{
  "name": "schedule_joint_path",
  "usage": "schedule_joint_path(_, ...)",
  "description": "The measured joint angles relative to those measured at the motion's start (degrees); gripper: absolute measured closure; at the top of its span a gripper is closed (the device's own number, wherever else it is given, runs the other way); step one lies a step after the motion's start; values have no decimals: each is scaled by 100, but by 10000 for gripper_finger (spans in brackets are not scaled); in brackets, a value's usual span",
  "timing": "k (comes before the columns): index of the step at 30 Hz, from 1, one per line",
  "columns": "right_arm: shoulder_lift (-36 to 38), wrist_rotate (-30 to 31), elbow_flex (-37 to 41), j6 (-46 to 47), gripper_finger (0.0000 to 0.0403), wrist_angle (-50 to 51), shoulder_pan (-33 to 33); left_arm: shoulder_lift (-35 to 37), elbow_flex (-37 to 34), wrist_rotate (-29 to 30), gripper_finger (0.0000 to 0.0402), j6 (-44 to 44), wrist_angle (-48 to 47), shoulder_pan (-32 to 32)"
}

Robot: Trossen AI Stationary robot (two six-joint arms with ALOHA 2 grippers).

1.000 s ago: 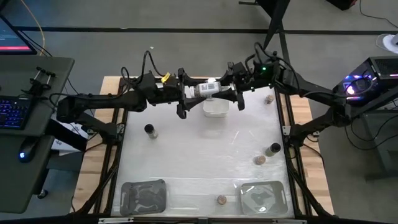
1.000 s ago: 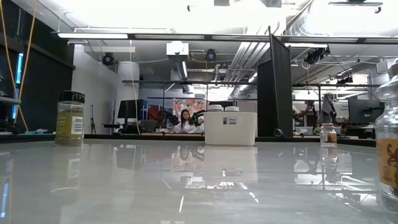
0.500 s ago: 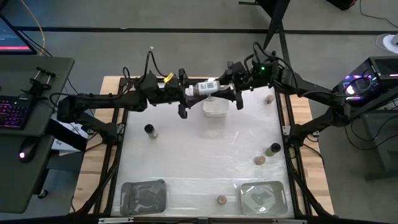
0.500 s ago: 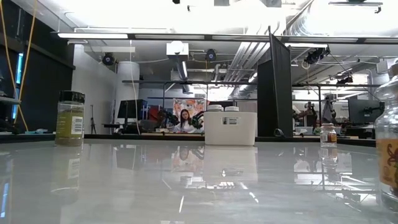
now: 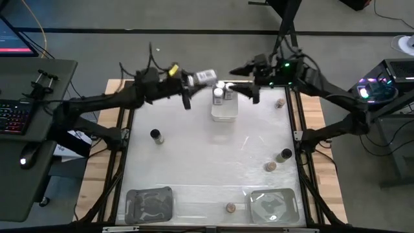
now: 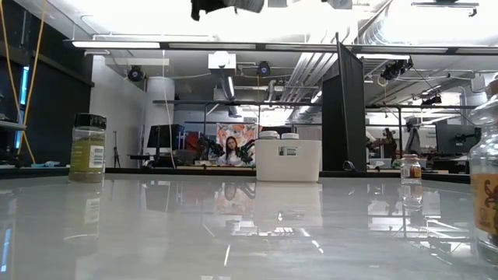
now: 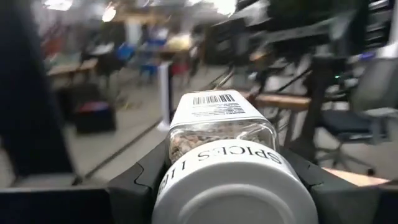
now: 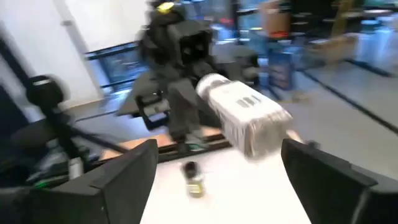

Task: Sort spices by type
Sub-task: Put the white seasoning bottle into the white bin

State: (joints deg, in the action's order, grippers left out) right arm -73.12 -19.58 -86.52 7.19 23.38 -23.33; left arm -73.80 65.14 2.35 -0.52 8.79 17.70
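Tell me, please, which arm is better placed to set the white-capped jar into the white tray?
Left: its gripper already holds the white-capped jar beside the white tray; the right gripper is open and empty.

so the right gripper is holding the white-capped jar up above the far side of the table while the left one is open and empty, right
Not quite: the arms are swapped. The left gripper holds the white-capped jar above the table's far side, and the left wrist view shows its fingers clamped round the jar. The right gripper is the open, empty one, as the right wrist view shows.

White-capped jar, barcoded label
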Motion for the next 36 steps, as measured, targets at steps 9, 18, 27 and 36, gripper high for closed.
schedule_joint_path(9, 696, 881, -7, 51, 61, 580, -385, -1756, 2719, -669, 229, -449, -3156, 480)
schedule_joint_path(18, 783, 1034, -7, 157, 60, 995, -381, -4167, 5324, -715, 229, -1399, -5074, 480)
schedule_joint_path(27, 778, 1167, -4, 332, 59, 1508, -379, -5198, 5547, -599, 230, -1924, -5281, 479)
schedule_joint_path(36, 778, 1310, -3, 356, 59, 1544, -371, -5635, 5552, -111, 230, -2407, -5425, 469)
